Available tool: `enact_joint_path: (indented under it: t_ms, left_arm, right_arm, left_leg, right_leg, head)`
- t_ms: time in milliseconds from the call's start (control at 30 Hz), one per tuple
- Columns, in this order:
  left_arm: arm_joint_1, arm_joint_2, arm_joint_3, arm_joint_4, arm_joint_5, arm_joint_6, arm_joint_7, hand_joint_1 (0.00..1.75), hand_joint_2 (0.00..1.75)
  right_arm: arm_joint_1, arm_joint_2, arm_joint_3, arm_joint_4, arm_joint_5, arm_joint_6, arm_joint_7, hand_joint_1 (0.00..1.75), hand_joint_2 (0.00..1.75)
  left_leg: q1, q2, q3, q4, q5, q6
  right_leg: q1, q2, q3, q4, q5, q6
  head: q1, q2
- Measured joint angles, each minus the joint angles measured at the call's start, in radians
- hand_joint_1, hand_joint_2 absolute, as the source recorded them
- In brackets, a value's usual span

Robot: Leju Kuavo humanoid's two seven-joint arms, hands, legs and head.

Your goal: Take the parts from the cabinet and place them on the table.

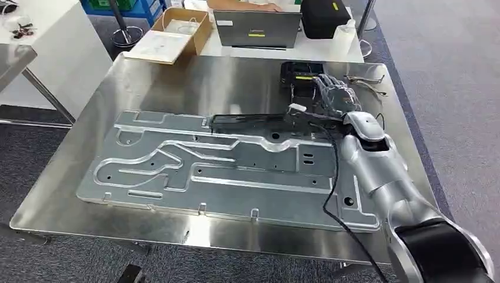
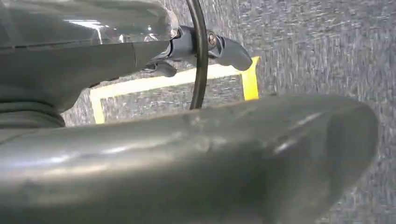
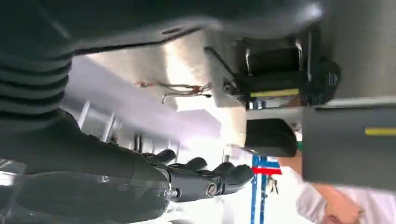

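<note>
A large stamped silver metal panel (image 1: 224,168) lies flat on the steel table (image 1: 177,76). A long black part (image 1: 253,124) rests along the panel's far edge. My right hand (image 1: 336,94) hovers just past that part's right end, fingers (image 3: 205,175) stretched out and holding nothing. A small white tag (image 1: 296,107) shows by the wrist. My left hand (image 2: 187,154) hangs over the carpet, its fingers (image 2: 224,49) extended with nothing in them.
A black device with a yellow label (image 1: 302,75) stands right behind my right hand. Thin wires (image 1: 368,82) lie at the table's far right. Beyond are a laptop (image 1: 257,28), a cardboard box (image 1: 180,26), a black bag (image 1: 324,16) and a person's sleeve (image 3: 336,205).
</note>
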Motion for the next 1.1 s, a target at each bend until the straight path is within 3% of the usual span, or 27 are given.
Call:
enact_joint_path:
  t_ms: [100,133,167,200,267,300,333,433,467,500,533,633,667,700,733,800,833,867,933,967,1000,1033,1100]
  left_arm:
    - [0.000,0.003,0.005,0.000,0.004,0.000,0.000,0.00,0.00]
    - [0.001,0.003,0.008,0.000,0.005,0.000,0.000,0.00,0.00]
    - [0.003,0.003,0.011,0.000,0.009,-0.002,0.000,0.00,0.00]
    - [0.005,0.003,0.015,0.000,0.012,-0.002,0.000,0.00,0.00]
    - [0.005,0.005,0.017,0.000,0.015,-0.005,-0.004,0.00,0.00]
    - [0.005,0.005,0.019,0.000,0.018,-0.012,-0.011,0.00,0.00]
    - [0.005,0.006,0.021,0.000,0.021,-0.021,-0.016,0.00,0.00]
    - [0.006,0.006,0.023,0.000,0.022,-0.029,-0.024,0.00,0.00]
    - [0.007,0.006,0.023,0.000,0.023,-0.029,-0.024,0.00,0.00]
    - [0.006,0.005,0.023,0.000,0.024,-0.027,-0.025,0.00,0.00]
    - [0.004,0.005,0.024,0.000,0.024,-0.026,-0.025,0.00,0.00]
    - [0.005,0.005,0.025,0.000,0.024,-0.020,-0.025,0.00,0.00]
    - [0.006,0.005,0.027,0.000,0.024,-0.019,-0.025,0.00,0.00]
    - [0.007,0.005,0.029,0.000,0.025,-0.018,-0.025,0.00,0.00]
    - [0.007,0.005,0.031,0.000,0.025,-0.017,-0.025,0.00,0.00]
    - [0.006,0.005,0.034,0.000,0.025,-0.017,-0.028,0.00,0.00]
    - [0.007,0.003,0.034,0.000,0.024,-0.019,-0.038,0.00,0.00]
    - [0.009,0.003,0.034,0.000,0.024,-0.024,-0.047,0.00,0.00]
    - [0.012,0.003,0.035,0.000,0.024,-0.027,-0.054,0.00,0.00]
    - [0.016,0.003,0.036,0.000,0.024,-0.028,-0.055,0.00,0.00]
    - [0.018,0.003,0.037,0.000,0.025,-0.028,-0.056,0.00,0.00]
    - [0.022,0.003,0.037,0.000,0.024,-0.031,-0.057,0.00,0.00]
    - [0.022,0.005,0.037,0.000,0.025,-0.029,-0.059,0.00,0.00]
  right_arm:
    - [-0.011,0.015,-0.005,-0.008,-0.080,0.040,-0.008,0.00,0.00]
    - [-0.008,0.018,-0.005,-0.013,-0.101,0.049,-0.009,0.00,0.00]
    - [-0.005,0.022,-0.005,-0.019,-0.117,0.054,-0.010,0.00,0.00]
    - [-0.003,0.024,-0.005,-0.025,-0.132,0.056,-0.010,0.00,0.00]
    - [-0.002,0.029,-0.004,-0.047,-0.157,0.057,-0.013,0.00,0.00]
    - [-0.001,0.032,-0.004,-0.056,-0.164,0.057,-0.013,0.00,0.00]
    - [-0.001,0.033,-0.004,-0.063,-0.170,0.057,-0.013,0.00,0.00]
    - [0.013,0.033,0.002,-0.081,-0.175,0.060,-0.013,0.00,0.00]
    - [0.014,0.033,0.003,-0.087,-0.178,0.058,-0.013,0.00,0.00]
    - [0.015,0.032,0.003,-0.094,-0.181,0.054,-0.013,0.00,0.00]
    - [0.015,0.033,0.005,-0.101,-0.185,0.051,-0.013,0.00,0.00]
    - [0.033,0.031,0.010,-0.114,-0.189,0.045,-0.010,0.00,0.00]
    - [0.040,0.030,0.014,-0.117,-0.189,0.044,-0.009,0.00,0.00]
    - [0.045,0.029,0.018,-0.120,-0.189,0.043,-0.007,0.00,0.00]
    - [0.046,0.029,0.020,-0.123,-0.189,0.042,-0.006,0.00,0.00]
    - [0.043,0.029,0.026,-0.133,-0.191,0.034,-0.003,0.00,0.00]
    - [0.042,0.028,0.027,-0.139,-0.190,0.030,0.001,0.00,0.00]
    - [0.045,0.024,0.030,-0.144,-0.191,0.024,0.002,0.00,0.00]
    - [0.046,0.019,0.032,-0.144,-0.191,0.019,0.003,0.00,0.00]
    - [0.049,0.018,0.033,-0.145,-0.192,0.018,0.002,0.00,0.00]
    - [0.049,0.017,0.034,-0.146,-0.192,0.016,0.002,0.00,0.00]
    - [0.050,0.017,0.034,-0.146,-0.192,0.016,0.002,0.00,0.00]
    - [0.054,0.016,0.036,-0.146,-0.192,0.016,0.002,0.00,0.00]
  left_leg:
    - [0.001,0.000,-0.100,0.224,-0.108,-0.009]
    - [0.001,0.000,-0.127,0.278,-0.122,-0.010]
    - [0.001,0.000,-0.132,0.284,-0.109,-0.010]
    - [0.001,0.000,-0.114,0.239,-0.075,-0.009]
    - [0.001,0.001,-0.036,0.073,0.015,-0.003]
    - [0.000,0.000,-0.005,-0.002,0.029,0.003]
    - [-0.006,-0.001,0.003,-0.009,0.030,0.006]
    - [-0.008,-0.003,-0.003,-0.008,0.032,0.016]
    - [-0.001,-0.002,-0.001,-0.021,0.039,0.026]
    - [0.001,0.001,-0.002,-0.027,0.046,0.035]
    - [0.001,0.002,-0.007,-0.029,0.051,0.043]
    - [-0.001,0.004,-0.029,-0.029,0.066,0.050]
    - [-0.001,0.003,-0.036,-0.029,0.072,0.049]
    - [-0.001,0.003,-0.044,-0.029,0.078,0.048]
    - [-0.002,0.003,-0.051,-0.029,0.085,0.046]
    - [-0.003,0.002,-0.063,-0.028,0.099,0.041]
    - [-0.005,0.001,-0.069,-0.028,0.106,0.035]
    - [-0.002,0.002,-0.065,-0.033,0.114,0.028]
    - [0.001,0.002,-0.066,-0.040,0.130,0.016]
    - [-0.005,-0.001,-0.068,-0.047,0.141,0.008]
    - [-0.001,-0.002,-0.075,-0.037,0.122,0.005]
    - [-0.002,-0.001,-0.092,-0.003,0.064,0.002]
    - [0.003,0.000,-0.128,0.144,-0.057,-0.007]
  right_leg:
    - [0.003,0.001,0.001,0.002,-0.003,-0.009]
    - [0.004,0.001,0.000,0.004,-0.004,-0.010]
    - [0.004,0.001,0.001,0.006,-0.005,-0.011]
    - [0.004,0.002,0.001,0.009,-0.008,-0.011]
    - [0.004,0.003,0.004,0.015,-0.012,-0.006]
    - [0.004,0.002,0.003,0.019,-0.015,-0.003]
    - [0.012,0.003,-0.003,0.024,-0.014,0.002]
    - [0.008,0.003,-0.007,0.018,-0.004,0.017]
    - [0.014,0.003,-0.008,0.019,-0.005,0.022]
    - [0.009,0.003,-0.013,0.034,-0.031,0.027]
    - [0.009,0.002,-0.029,0.080,-0.075,0.030]
    - [0.005,0.002,-0.106,0.296,-0.190,0.039]
    - [0.004,0.002,-0.105,0.311,-0.188,0.039]
    - [0.003,0.002,-0.082,0.283,-0.167,0.038]
    - [0.003,0.002,-0.041,0.219,-0.135,0.036]
    - [0.005,0.002,0.075,0.046,-0.082,0.024]
    - [0.013,0.002,0.099,-0.007,-0.100,0.022]
    - [0.017,0.002,0.091,0.001,-0.076,0.019]
    - [0.021,0.002,0.085,-0.002,-0.072,0.012]
    - [0.017,0.001,0.081,-0.012,-0.059,0.003]
    - [0.008,-0.006,0.077,-0.022,-0.041,-0.002]
    - [0.007,-0.004,0.064,-0.028,-0.027,-0.015]
    - [0.007,-0.004,0.036,-0.026,-0.003,-0.018]
  head:
    - [0.000,0.000]
    - [0.000,0.000]
    - [0.000,0.000]
    - [0.000,0.000]
    - [0.000,0.000]
    - [0.000,0.000]
    - [0.000,0.000]
    - [0.000,0.000]
    - [0.000,0.000]
    - [0.001,0.000]
    - [0.000,0.000]
    - [0.000,0.000]
    - [0.000,0.000]
    - [0.000,0.000]
    - [0.000,0.000]
    - [0.000,0.000]
    - [0.000,0.000]
    - [0.000,0.000]
    - [0.000,0.000]
    - [0.000,0.000]
    - [0.000,0.000]
    - [0.000,0.000]
    - [0.000,0.000]
